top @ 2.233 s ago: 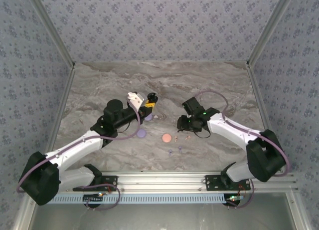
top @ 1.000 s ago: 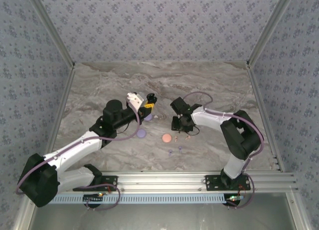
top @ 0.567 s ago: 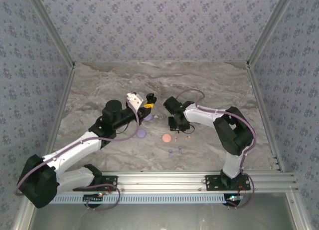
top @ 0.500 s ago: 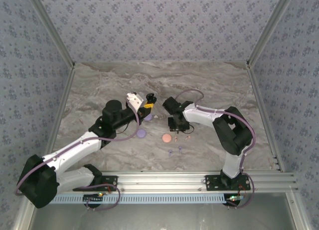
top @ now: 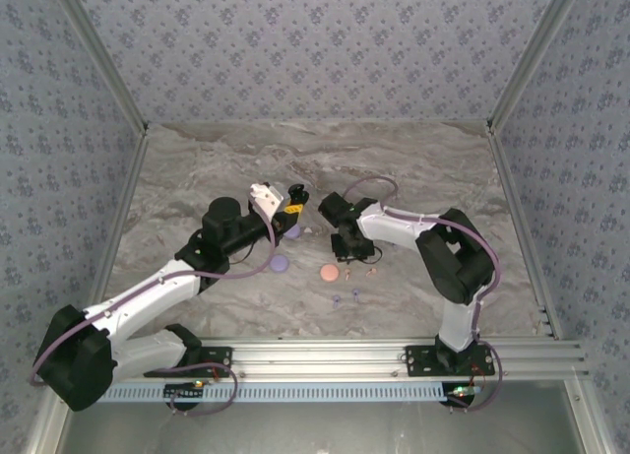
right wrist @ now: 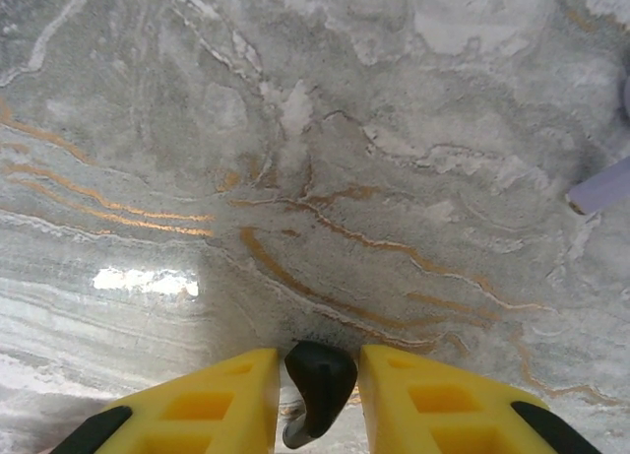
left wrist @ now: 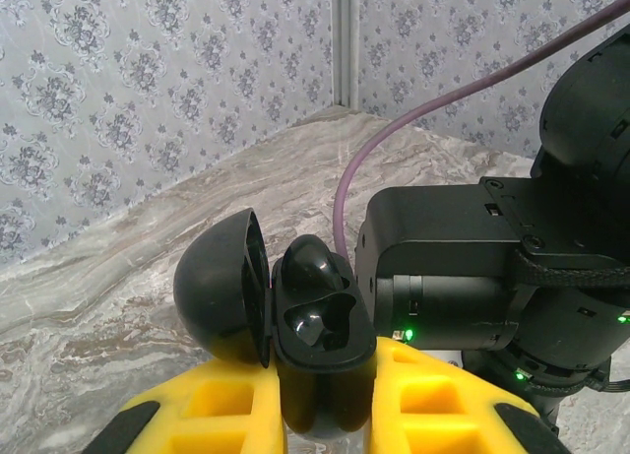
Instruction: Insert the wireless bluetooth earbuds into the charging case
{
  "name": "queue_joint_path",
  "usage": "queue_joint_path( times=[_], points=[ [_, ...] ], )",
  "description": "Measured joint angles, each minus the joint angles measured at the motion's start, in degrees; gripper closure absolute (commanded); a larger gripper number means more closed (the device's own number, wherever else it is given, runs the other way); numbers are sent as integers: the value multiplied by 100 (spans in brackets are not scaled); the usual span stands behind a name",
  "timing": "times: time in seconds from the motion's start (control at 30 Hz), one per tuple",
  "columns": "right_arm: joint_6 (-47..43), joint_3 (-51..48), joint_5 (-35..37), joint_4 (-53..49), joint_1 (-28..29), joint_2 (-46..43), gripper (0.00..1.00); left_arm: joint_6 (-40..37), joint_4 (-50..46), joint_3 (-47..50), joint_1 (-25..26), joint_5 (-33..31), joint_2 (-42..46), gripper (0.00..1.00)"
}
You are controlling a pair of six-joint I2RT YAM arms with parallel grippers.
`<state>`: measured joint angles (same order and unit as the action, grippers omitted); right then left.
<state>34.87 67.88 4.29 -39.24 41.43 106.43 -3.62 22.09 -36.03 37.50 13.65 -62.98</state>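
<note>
My left gripper (left wrist: 321,380) is shut on the black charging case (left wrist: 317,321), held upright with its lid (left wrist: 219,298) swung open to the left. One black earbud (left wrist: 311,261) sits in the case's upper slot; the lower slot is bare. In the top view the left gripper (top: 292,202) holds the case (top: 298,191) above the table's middle, and my right gripper (top: 345,245) hangs just to its right. In the right wrist view the right gripper (right wrist: 317,393) is shut on a second black earbud (right wrist: 319,380), stem down, close over the marble.
A pink round case (top: 329,273) and a lilac one (top: 280,263) lie on the marble table (top: 413,168). Another lilac piece (top: 292,231) lies under the left gripper. Tiny pink earbuds (top: 370,271) and lilac earbuds (top: 338,298) lie nearby. A lilac edge (right wrist: 602,187) shows at the right.
The right arm has swung left, bringing its gripper closer to the left gripper and the case, and its jaws have narrowed. The left arm has held still.
</note>
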Motion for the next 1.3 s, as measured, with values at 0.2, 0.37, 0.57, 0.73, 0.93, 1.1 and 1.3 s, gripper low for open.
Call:
queue_joint_path(
  times=[0.2,0.37,0.57,0.73,0.93,1.1,1.3],
  points=[
    [-26,120,24,-131,2,85,74,0,-9,0,0,0,0,100],
    [-92,140,74,-155,13,92,78,0,-7,0,0,0,0,100],
    [-240,-149,321,437,28,-332,80,4,-7,0,0,24,0,100],
    [-540,-461,490,767,-11,-1493,80,70,15,0,0,210,-46,100],
    [-1093,-514,492,1287,-68,-3001,80,264,103,-59,50,586,-525,100],
    [-1495,-549,291,1735,-79,-3858,80,328,173,-378,280,811,-1003,100],
    [-1825,-551,-22,2090,-46,-4299,80,330,356,-625,415,955,-1235,100]
  ],
)
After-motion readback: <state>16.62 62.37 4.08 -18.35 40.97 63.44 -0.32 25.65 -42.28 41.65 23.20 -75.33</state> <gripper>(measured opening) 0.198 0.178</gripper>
